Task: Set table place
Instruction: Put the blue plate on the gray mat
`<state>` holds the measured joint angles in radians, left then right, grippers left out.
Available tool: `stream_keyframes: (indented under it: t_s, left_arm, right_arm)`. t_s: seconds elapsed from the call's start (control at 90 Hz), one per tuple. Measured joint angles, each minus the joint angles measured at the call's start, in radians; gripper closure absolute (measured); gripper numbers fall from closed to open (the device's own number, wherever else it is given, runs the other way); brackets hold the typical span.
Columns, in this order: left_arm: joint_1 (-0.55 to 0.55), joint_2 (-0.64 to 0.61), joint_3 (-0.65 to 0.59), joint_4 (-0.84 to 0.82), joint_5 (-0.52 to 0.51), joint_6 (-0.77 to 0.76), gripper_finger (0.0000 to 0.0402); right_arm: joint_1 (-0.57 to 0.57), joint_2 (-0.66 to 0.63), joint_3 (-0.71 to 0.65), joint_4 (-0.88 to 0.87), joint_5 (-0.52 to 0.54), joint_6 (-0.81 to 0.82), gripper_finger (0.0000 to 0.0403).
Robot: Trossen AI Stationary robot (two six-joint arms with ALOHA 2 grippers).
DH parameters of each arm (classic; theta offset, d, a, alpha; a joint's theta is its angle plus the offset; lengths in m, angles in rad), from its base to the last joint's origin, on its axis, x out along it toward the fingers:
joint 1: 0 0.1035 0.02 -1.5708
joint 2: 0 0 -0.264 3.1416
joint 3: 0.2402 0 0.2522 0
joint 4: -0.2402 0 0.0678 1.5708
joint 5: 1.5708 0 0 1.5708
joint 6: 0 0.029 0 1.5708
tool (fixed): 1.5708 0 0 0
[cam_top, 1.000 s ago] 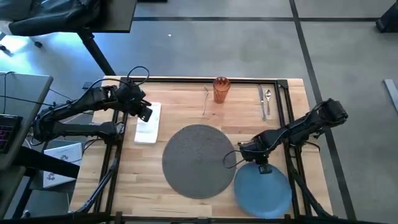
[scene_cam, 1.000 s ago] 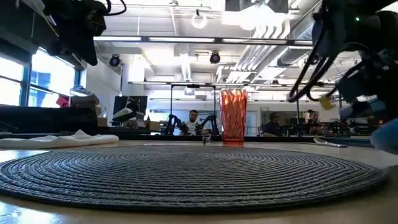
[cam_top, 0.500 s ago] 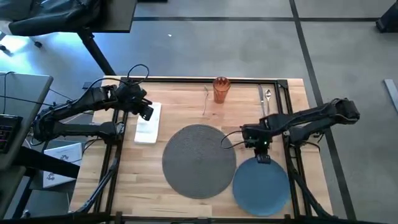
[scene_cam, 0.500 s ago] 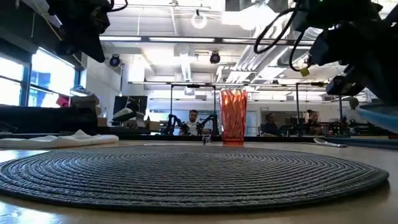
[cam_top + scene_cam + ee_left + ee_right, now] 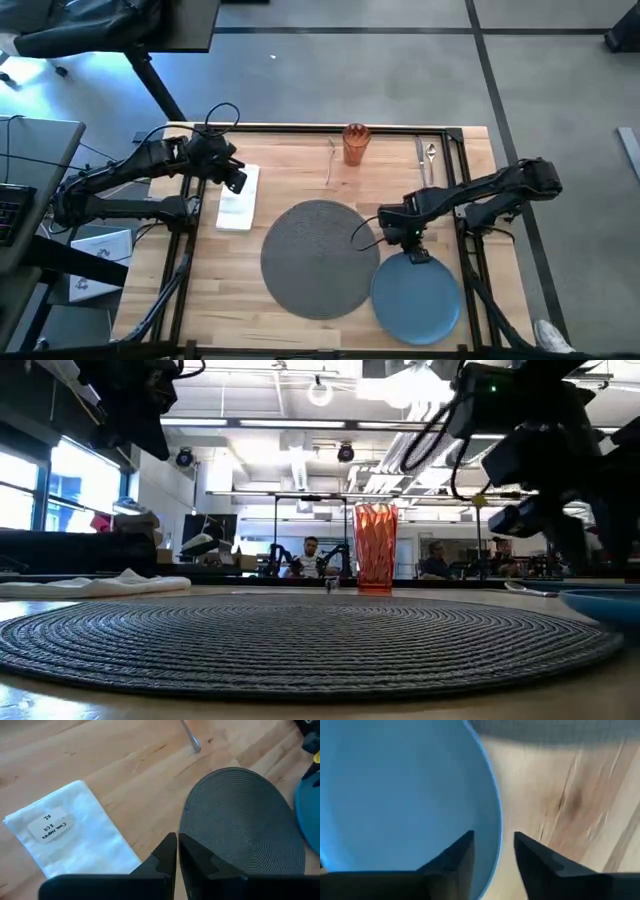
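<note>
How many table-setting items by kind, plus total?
Placemat: 1
Plate: 1
Napkin: 1
Tumbler: 1
Cutlery pieces: 3, a fork left of the tumbler, a knife and spoon near the table's right edge
Total: 7

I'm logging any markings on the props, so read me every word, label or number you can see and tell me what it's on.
Small white sticker on the napkin, left wrist view: handwritten, seen upside down, with what looks like "2" in its middle line; the other lines are too small and blurred to read.
Placemat, plate, tumbler, cutlery: no text visible.
Room behind, low view: no sign legible.
</note>
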<state>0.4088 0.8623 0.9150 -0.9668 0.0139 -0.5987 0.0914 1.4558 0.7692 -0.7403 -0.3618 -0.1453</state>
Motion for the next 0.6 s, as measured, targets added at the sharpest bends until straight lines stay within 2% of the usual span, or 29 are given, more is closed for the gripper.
stream_keyframes:
  t_s: [0.133, 0.322, 0.478, 0.6]
  left_arm:
    - [0.000, 0.000, 0.000, 0.000, -0.002, 0.000, 0.0396]
    - [0.000, 0.002, 0.000, -0.001, -0.005, 0.000, 0.0396]
    - [0.000, 0.002, 0.000, -0.002, -0.004, -0.014, 0.0396]
    - [0.000, 0.002, 0.000, -0.001, 0.000, -0.018, 0.0396]
  right_arm:
    - [0.007, 0.040, 0.000, 0.088, -0.023, -0.105, 0.0237]
    - [0.037, 0.143, 0.000, 0.200, -0.044, -0.242, 0.0256]
    - [0.063, 0.228, 0.008, 0.235, -0.008, -0.273, 0.0290]
    - [0.071, 0.242, 0.009, 0.230, 0.021, -0.208, 0.0349]
